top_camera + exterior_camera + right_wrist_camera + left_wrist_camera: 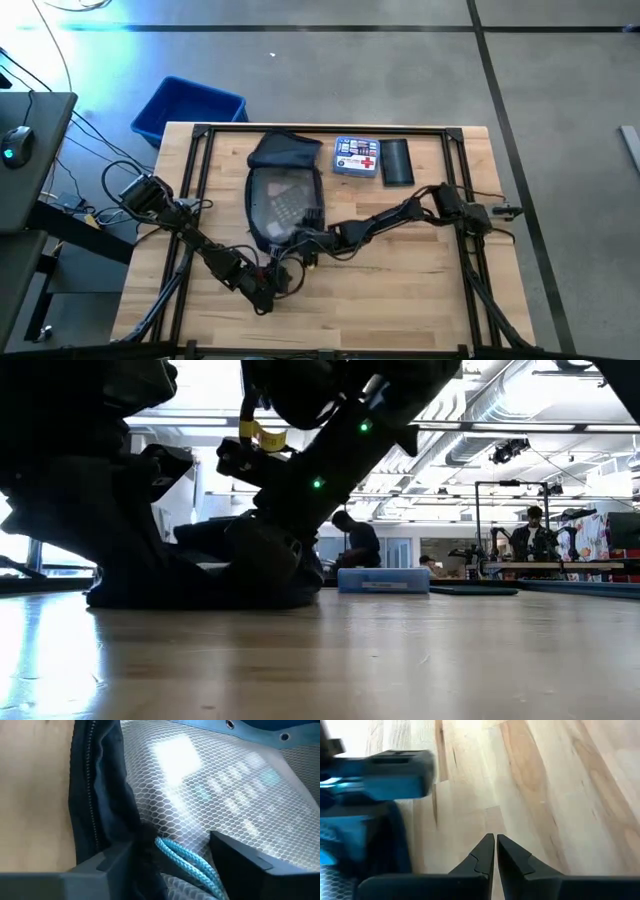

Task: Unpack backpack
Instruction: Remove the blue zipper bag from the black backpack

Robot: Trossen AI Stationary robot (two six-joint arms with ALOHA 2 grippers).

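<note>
Item: backpack [284,190], mid-table, lying open, mesh inner panel [220,795] exposed. First-aid box [356,158] and black pouch [398,162] lie beside it on the table [420,270].
Step in hand: taking hold of the blue cord to unzip the mesh compartment, as judged.
Right gripper [170,857]: at the bag's near edge, fingers parted, straddling a blue cord [190,860] beside the zipper [82,780]; nothing clamped.
Left gripper [495,855]: closed, empty, over bare wood by the bag.
Next: close on the blue cord, pull it along the bag's edge.
</note>
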